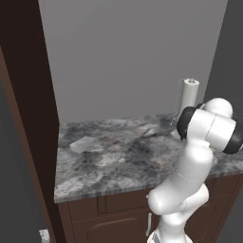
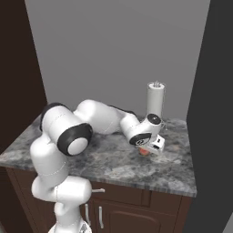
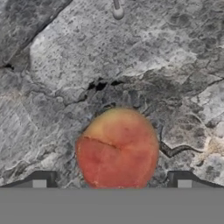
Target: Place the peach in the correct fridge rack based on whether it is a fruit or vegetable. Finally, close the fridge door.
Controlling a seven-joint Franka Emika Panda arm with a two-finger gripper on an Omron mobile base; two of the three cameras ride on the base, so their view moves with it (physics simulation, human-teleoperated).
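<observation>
1. You're at the pick step: peach (image 3: 117, 148) sits on the counter (image 2: 113, 166) right of its middle, by the paper towel roll (image 2: 154, 101).
2. Gripper (image 3: 111, 183) is spread, tips either side, not pinching yet.
3. Next, I'd judge: lower, squeeze, lift, then go to the fridge.

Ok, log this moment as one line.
stage: reach | gripper: open, jaws astride peach | peach: on counter | paper towel roll: behind

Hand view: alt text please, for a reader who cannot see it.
A peach lies on a grey marbled counter, centred between the two dark fingertips of the open gripper that looks down on it. A small pale post base shows at the top edge.
</observation>
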